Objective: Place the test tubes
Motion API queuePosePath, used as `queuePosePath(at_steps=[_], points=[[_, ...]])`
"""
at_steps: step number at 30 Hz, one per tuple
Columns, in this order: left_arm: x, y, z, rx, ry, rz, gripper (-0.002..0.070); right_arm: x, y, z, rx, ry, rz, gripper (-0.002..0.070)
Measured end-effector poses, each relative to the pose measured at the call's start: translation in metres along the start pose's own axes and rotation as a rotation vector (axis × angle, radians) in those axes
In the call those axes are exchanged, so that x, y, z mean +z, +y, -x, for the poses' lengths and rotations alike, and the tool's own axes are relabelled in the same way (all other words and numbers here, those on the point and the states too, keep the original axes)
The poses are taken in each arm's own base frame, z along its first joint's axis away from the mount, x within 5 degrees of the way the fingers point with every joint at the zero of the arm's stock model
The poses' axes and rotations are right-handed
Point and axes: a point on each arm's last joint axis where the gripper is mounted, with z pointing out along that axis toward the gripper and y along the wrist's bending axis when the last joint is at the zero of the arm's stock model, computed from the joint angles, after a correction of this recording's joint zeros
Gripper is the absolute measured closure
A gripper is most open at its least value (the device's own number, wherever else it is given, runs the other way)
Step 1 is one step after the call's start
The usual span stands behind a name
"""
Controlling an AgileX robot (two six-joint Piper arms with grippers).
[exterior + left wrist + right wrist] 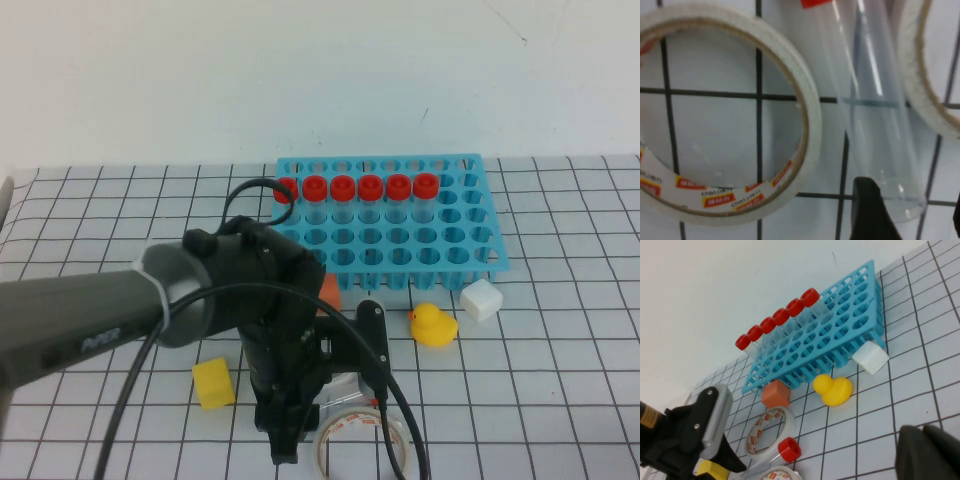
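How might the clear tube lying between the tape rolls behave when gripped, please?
The tube is round and smooth, so it may roll or slip, though tape rolls flank it. Clear walls suggest lightness, fragility. Open, the left gripper straddles it; the right gripper sits aside, shut.

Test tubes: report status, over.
Left end effector open, straddling loose tube flat on table. Right end effector shut, parked off right. Six tubes in rack. Tape rolls crowd loose tube both sides.
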Motion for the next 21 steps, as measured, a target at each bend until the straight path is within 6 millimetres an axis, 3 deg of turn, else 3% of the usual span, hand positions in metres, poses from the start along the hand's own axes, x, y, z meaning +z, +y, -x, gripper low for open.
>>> queuePosePath(at_steps=[6,21], points=[[0.0097,0.0045,-0.0002,-0.052,0.026,0.024,0.0348,0.0,0.0,0.0,-0.001,0.0,0.0,0.0678],[0.0103,0.0089,0.0044,-0.122,-0.027,0.069,0.0348,0.0,0.0,0.0,-0.014,0.0,0.0,0.0678]])
